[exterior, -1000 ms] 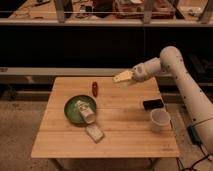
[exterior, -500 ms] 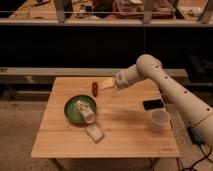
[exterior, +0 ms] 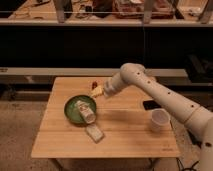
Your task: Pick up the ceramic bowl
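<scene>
The ceramic bowl point(exterior: 75, 109) is round, shallow and dark green, on the left half of the wooden table point(exterior: 125, 140). A pale wrapped packet point(exterior: 85, 111) lies across its right side. My gripper point(exterior: 96, 92) is at the end of the white arm point(exterior: 150, 86), just above and to the right of the bowl's far rim, not touching it.
A small white cup point(exterior: 159, 120) stands at the table's right. A black flat object point(exterior: 150, 105) lies behind the cup. A small red object point(exterior: 94, 84) sits near the far edge. Another pale packet point(exterior: 94, 133) lies in front of the bowl. Shelving runs behind the table.
My arm has swung left across the table, from over the right-centre to just beside the green bowl, and come lower.
</scene>
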Tool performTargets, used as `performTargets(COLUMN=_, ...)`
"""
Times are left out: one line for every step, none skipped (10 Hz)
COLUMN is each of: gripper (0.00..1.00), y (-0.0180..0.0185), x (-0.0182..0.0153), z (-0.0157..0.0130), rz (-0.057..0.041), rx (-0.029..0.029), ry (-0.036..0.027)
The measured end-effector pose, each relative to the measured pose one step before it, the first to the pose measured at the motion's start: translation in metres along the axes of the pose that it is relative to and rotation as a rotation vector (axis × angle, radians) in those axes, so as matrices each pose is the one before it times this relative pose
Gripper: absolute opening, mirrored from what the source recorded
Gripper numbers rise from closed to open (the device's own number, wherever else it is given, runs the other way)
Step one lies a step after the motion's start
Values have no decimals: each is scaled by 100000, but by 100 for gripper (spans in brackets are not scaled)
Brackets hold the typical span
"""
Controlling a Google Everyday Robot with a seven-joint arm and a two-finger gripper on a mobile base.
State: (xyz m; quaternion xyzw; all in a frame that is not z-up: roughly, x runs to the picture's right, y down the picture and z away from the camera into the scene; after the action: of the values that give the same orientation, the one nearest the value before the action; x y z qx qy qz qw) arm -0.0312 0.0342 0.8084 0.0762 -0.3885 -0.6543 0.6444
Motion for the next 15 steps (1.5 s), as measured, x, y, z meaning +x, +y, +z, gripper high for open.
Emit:
performTargets(gripper=65, y=666, x=157, z=1594, rz=1575, rx=-1411, ry=-1322)
performTargets(gripper=65, y=116, x=-21, z=1031, rz=873, rx=386, ry=-1121)
performTargets(gripper=65, y=-111, x=117, z=-42, rz=28, rx=143, ry=140)
performTargets(gripper=65, y=309, x=-108, z=-96, rz=410, rx=-175, ry=41)
performTargets(gripper=65, y=-98, x=10, z=33, rz=-131, rx=63, ry=-59)
performTargets(gripper=65, y=-154, x=3, z=135, rz=-237, rx=81, ry=-199)
performTargets(gripper=65, y=72, x=18, z=-65, rz=118, rx=-39, ry=121)
performTargets(gripper=65, y=201, x=37, z=-121, rz=258, rx=-194, ry=206)
performTargets(gripper=65, y=135, x=67, z=157, rz=55, rx=-245, ry=-114)
performTargets(gripper=65, y=593, x=414, z=464, rz=412, rx=-1031, ry=120)
performTargets(gripper=65, y=1032, x=735, z=1031, rz=464, rx=-1997, ry=198)
performTargets(gripper=65, y=1023, x=1010, z=1308, rz=-296, rx=-3452, ry=414)
performTargets(gripper=65, y=617, x=575, z=650, rz=92, rx=-2297, ry=407)
performTargets(gripper=65, y=533, x=581, z=723, rz=481, rx=-2116, ry=241)
performTargets(gripper=65, y=102, x=293, z=473, rz=301, rx=-1020, ry=-125)
